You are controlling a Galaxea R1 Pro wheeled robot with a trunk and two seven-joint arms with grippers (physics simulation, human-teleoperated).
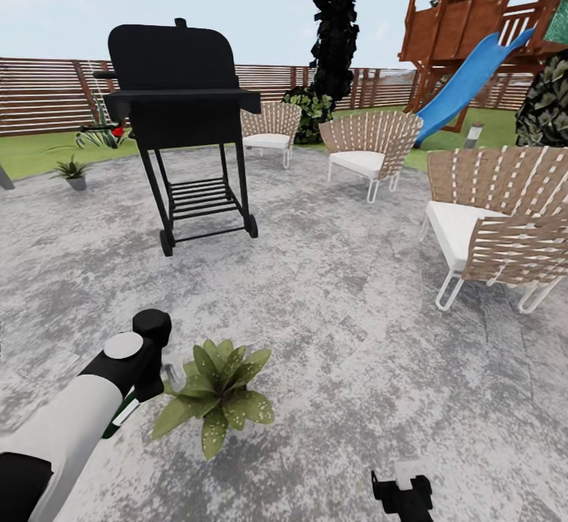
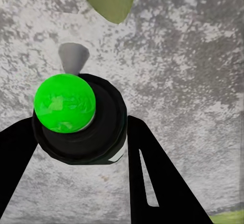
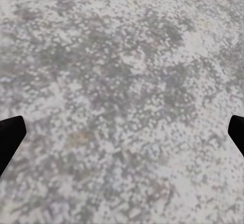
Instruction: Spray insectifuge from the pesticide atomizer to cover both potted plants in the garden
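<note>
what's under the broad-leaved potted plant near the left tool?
Grey mottled patio all around the broad-leaved plant. Its leaves cover the pot and the ground beneath. The left tool sits beside it, holding the atomizer.

Open stone patio [image 1: 331, 309] lies ahead and to the right of the broad-leaved potted plant [image 1: 217, 396], giving wide room around it on that side. The left gripper [image 1: 154, 380], holding the pesticide atomizer [image 2: 79, 117], crowds the plant's left flank. Farther off, the black grill [image 1: 181, 112] stands to the right of the spiky potted plant [image 1: 72, 171]. Woven chairs [image 1: 505, 222] block the right edge.
</note>
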